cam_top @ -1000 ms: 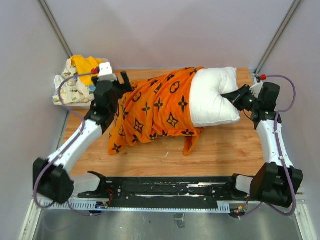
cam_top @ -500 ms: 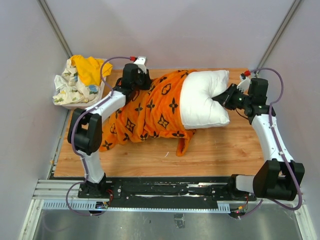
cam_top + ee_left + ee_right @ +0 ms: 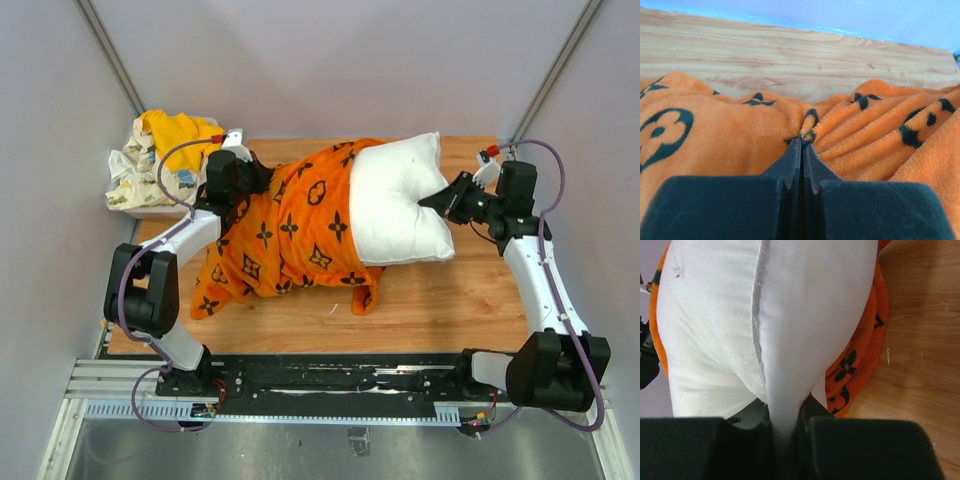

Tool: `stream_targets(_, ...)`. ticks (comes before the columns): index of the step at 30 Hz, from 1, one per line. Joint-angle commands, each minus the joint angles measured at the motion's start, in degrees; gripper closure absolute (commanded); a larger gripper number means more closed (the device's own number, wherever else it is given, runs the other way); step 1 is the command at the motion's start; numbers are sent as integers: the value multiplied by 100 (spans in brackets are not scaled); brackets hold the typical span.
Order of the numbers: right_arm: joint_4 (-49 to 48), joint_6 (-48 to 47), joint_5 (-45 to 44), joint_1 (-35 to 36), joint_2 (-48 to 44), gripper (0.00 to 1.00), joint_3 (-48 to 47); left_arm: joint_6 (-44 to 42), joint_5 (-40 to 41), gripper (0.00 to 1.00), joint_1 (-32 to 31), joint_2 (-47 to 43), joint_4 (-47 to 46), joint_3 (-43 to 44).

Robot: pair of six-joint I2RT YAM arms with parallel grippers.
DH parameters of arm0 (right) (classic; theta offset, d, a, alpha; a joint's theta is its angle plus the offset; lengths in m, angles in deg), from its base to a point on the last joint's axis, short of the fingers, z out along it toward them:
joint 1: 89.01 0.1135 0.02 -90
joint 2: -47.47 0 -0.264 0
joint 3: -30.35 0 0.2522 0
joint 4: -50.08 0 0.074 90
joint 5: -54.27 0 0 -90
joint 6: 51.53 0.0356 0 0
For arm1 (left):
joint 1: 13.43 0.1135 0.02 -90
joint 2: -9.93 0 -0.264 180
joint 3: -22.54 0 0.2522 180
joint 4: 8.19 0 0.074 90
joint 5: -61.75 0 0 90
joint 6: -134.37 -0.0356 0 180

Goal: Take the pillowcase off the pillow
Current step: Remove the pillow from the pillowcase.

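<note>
The orange pillowcase (image 3: pixel 285 235) with black motifs covers the left part of the white pillow (image 3: pixel 395 205), whose right half sticks out bare. My left gripper (image 3: pixel 262 178) is shut on a fold of the pillowcase (image 3: pixel 740 145) near its back edge; its jaws pinch the fabric, which spreads to both sides. At the pillow's right edge my right gripper (image 3: pixel 440 200) is shut on a bunched ridge of the pillow (image 3: pixel 790 340). Orange fabric (image 3: pixel 855 360) shows beside the pillow in the right wrist view.
A pile of yellow and white floral cloth (image 3: pixel 160 160) sits in a bin at the far left corner, just behind my left arm. The wooden tabletop (image 3: pixel 440 300) ends at a black rail (image 3: pixel 330 380) along the near edge. Grey walls close in on both sides.
My left gripper closed on a fold near the pillowcase's back edge. Pillow and pillowcase shifted left, and the right gripper followed while keeping its grip on the pillow.
</note>
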Motion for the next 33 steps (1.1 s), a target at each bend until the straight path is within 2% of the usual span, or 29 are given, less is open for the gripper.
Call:
stream_targets(1, -495, 61, -261, -382, -396, 99, 106, 255, 1343, 100, 461, -145, 162, -588)
stream_targets(6, -673, 196, -173, -489, -398, 99, 212, 644, 1939, 100, 742, -413, -125, -1063)
stream_targets(16, -1247, 623, 95, -609, -293, 99, 461, 873, 2955, 100, 1104, -1391, 13, -1560)
stream_targets(18, -1274, 634, 119, -602, -261, 99, 476, 789, 2778, 100, 1104, -1554, -20, -1584)
stream_targets(20, -1333, 670, 118, -566, -243, 99, 510, 583, 2102, 99, 1072, -1678, -194, -1601)
stream_targets(21, -1401, 695, 120, -533, -227, 99, 537, 493, 1755, 92, 1001, -1713, -268, -1589)
stream_targets(22, -1441, 710, 119, -478, -205, 99, 546, 337, 1489, 74, 847, -1717, -332, -1553)
stream_targets(24, -1477, 715, 123, -372, -142, 99, 542, -56, 1266, 26, 349, -1645, -339, -1399)
stream_targets(25, -1480, 713, 129, -322, -115, 99, 534, -214, 1331, 10, 56, -1591, -340, -1321)
stream_targets(26, -1490, 713, 145, -289, -94, 99, 532, -336, 1426, 2, -176, -1531, -368, -1271)
stream_targets(28, -1485, 713, 186, -249, -92, 99, 534, -339, 1544, 1, -489, -1443, -559, -1264)
stream_targets(33, -1426, 637, 172, -247, -254, 99, 566, 184, 479, 1, -639, -1372, -1394, -1488)
